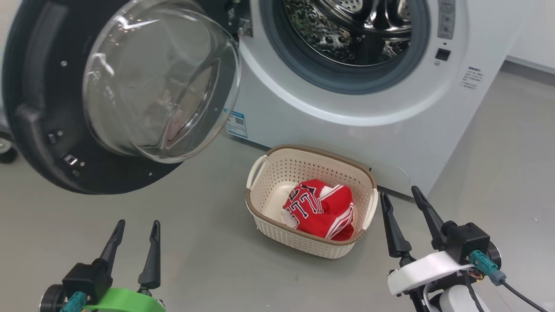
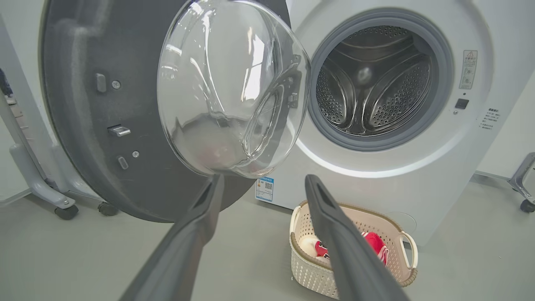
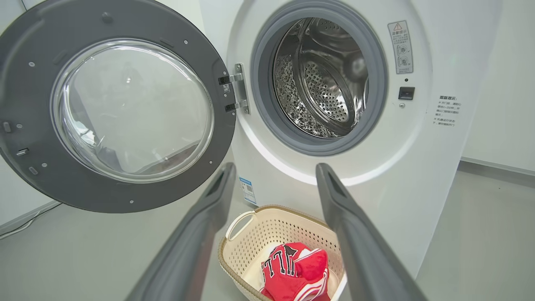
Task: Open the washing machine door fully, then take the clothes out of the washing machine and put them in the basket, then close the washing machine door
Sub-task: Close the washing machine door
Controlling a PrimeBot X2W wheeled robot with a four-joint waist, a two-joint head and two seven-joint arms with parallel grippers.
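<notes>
Red clothes [image 1: 321, 210] in basket [image 1: 303, 248] on floor [image 1: 195, 234] just before washing machine [image 1: 347, 130]; washing machine door [image 1: 34, 108] swung wide left. Both spread wide, empty: left pincer [image 1: 138, 223], right pincer [image 1: 399, 191], either side of basket.

You see a smooth grey floor [image 1: 208, 255] running to a white wall [image 3: 501, 83]. In the left wrist view, a pale grey frame [image 2: 39, 186] on black castors stands far left; a second castor [image 2: 527, 205] shows far right.
</notes>
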